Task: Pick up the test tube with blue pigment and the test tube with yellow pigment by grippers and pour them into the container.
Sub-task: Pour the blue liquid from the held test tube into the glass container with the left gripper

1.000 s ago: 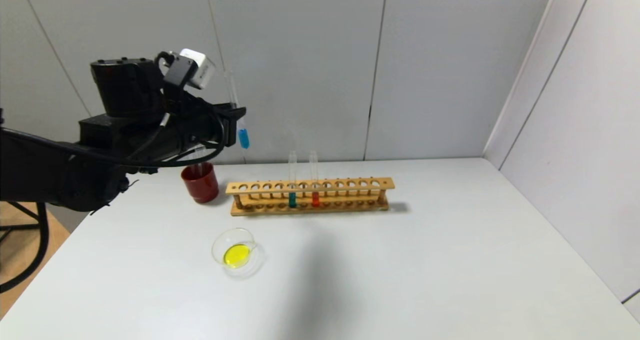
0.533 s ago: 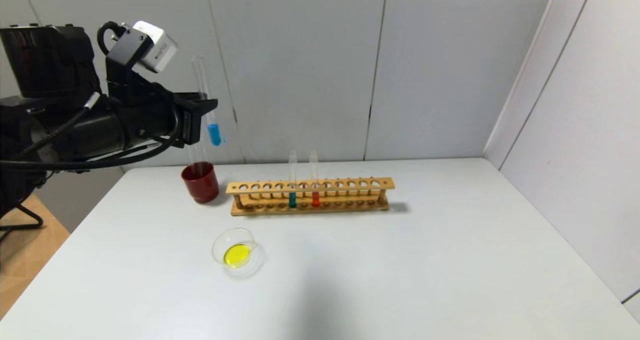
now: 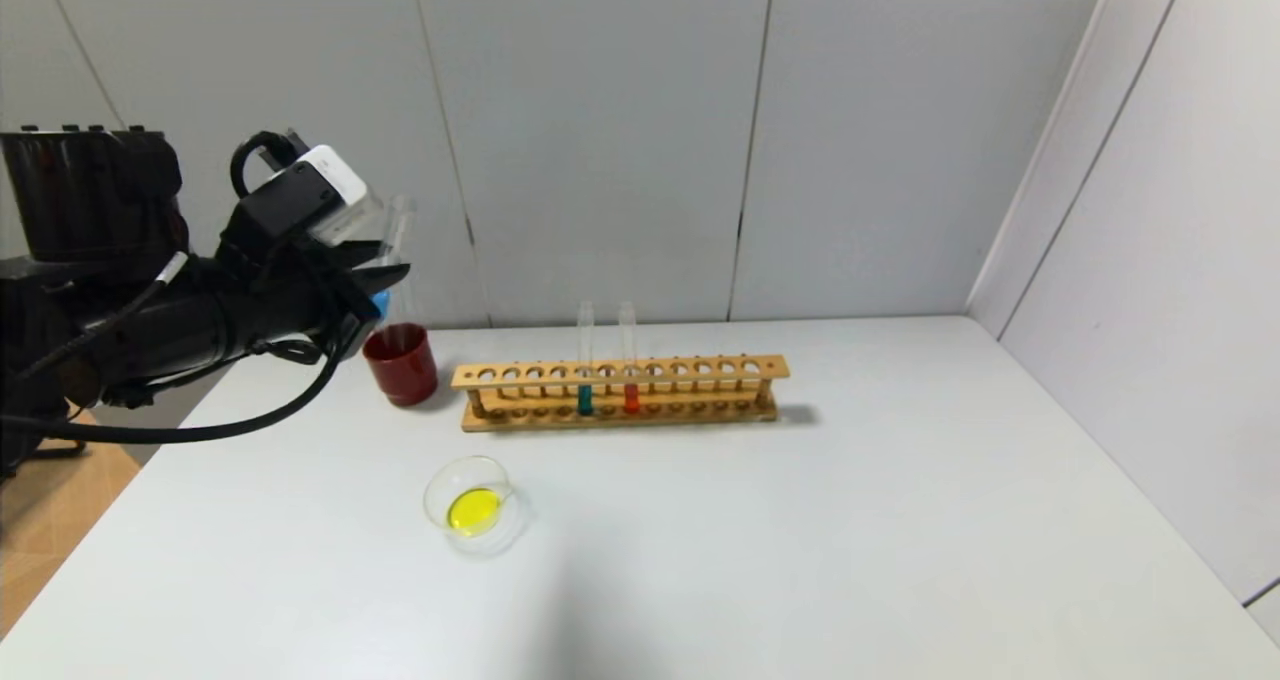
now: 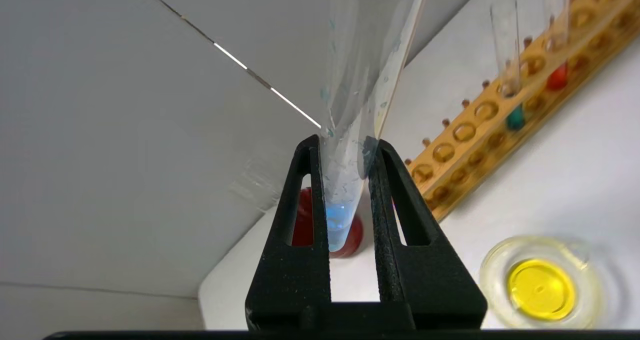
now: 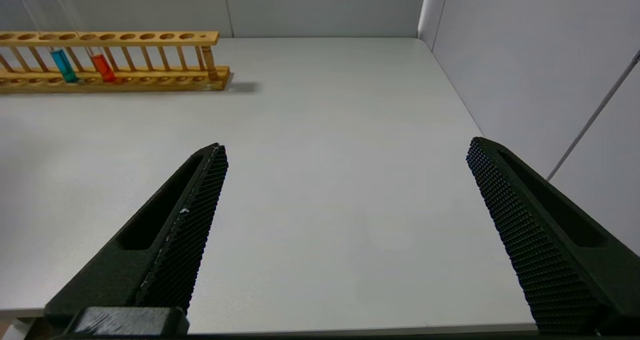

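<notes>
We see the left gripper (image 4: 345, 147) raised in the air at the far left of the table (image 3: 800, 520), and its two black fingers (image 4: 300, 190) are pressed together on the test tube with blue pigment (image 4: 350, 130). The tube stands between the fingers with its round end toward the gripper body, and a short column of blue liquid sits in that end. Its open mouth points away from the gripper and upward.

Just below and beyond the gripper stands a dark red cup (image 3: 400, 363). The container (image 3: 470, 505), a low clear glass dish, lies on the table below the gripper and nearer to the robot, well apart from the fingers. It holds a round pool of yellow liquid.

To the right of the gripper, beyond the cup, a wooden rack (image 3: 620, 392) stands on the table. In it we see two upright tubes side by side, one with teal liquid (image 3: 585, 398) and one with orange-red liquid (image 3: 631, 397).

The right gripper (image 5: 345, 152) hangs well above the table by its near edge, and its fingers are wide apart with nothing between them.
</notes>
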You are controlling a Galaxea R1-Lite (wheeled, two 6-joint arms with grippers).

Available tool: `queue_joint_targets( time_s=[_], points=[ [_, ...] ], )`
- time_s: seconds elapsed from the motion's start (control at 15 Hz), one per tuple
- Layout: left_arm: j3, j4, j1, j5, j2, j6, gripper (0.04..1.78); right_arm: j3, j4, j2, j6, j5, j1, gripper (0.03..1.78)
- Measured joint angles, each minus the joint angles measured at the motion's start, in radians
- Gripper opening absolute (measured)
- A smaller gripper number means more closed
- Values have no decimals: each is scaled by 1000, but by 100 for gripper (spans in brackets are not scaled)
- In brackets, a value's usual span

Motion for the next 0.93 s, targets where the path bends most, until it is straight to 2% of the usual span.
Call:
queue_joint_targets(
  time_s=[0.33,0.6,0.8,0.93],
  points=[
    [17,1,25,-11,17,127,30,0,0,0,0,0,0,175],
    [33,-10,108,-13,29,182,30,0,0,0,0,0,0,175],
    [43,-75,128,-32,40,236,30,0,0,0,0,0,0,175],
    [62,-137,147,-91,52,292,30,0,0,0,0,0,0,175]
  ],
)
